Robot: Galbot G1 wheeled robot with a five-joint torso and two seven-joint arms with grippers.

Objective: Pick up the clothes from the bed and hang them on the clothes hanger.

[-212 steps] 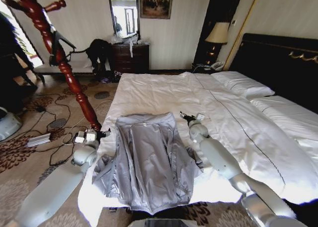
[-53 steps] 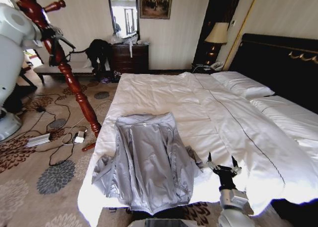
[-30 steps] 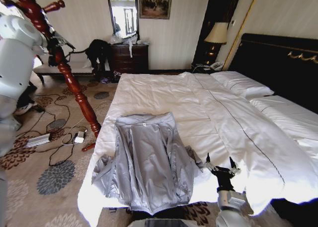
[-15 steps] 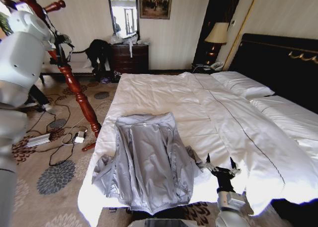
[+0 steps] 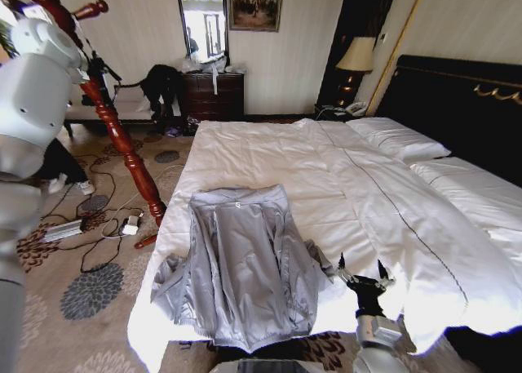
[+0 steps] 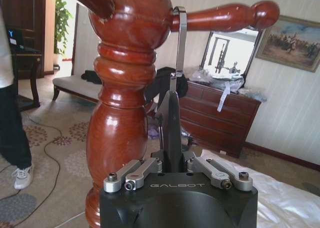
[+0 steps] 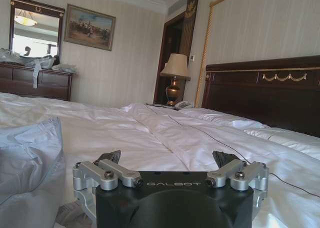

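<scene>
Head view, and the count is simple: one light grey zip-front jacket (image 5: pixel 243 263), one wide bed with a smooth white duvet (image 5: pixel 342 177), two white pillows (image 5: pixel 397 138) up against the tall dark headboard (image 5: pixel 465 104). The jacket lies spread flat near the foot edge of the bed, collar toward the dresser side, gathered hem at the edge, one sleeve bunched at the side nearest the floor. Nothing is touching it.

Down at the foot of the bed sits the right gripper (image 5: pixel 361 271), low over the duvet just beside the jacket's sleeve, fingers spread wide and holding nothing. The right wrist view confirms it: both finger links splayed out, white duvet ahead, the grey fabric off to one side, and one table lamp (image 7: pixel 175 71) beside the headboard.

Up high on the left, the white left arm (image 5: pixel 28 87) is raised against the one red-brown turned wooden coat stand (image 5: pixel 110 120). In the left wrist view the left gripper (image 6: pixel 171 153) is clenched on the thin black clothes hanger (image 6: pixel 169 123), seen edge-on, and the hanger's silver metal hook (image 6: pixel 179 43) is looped over a wooden peg (image 6: pixel 225 16) of the stand.

Behind: one dark wooden dresser (image 5: pixel 214 95) with one mirror (image 5: pixel 203 22) above it, one framed painting (image 5: pixel 256 4), and a black garment heap (image 5: pixel 161 83) beside the dresser. Cables trail over the patterned carpet (image 5: pixel 90 291).
</scene>
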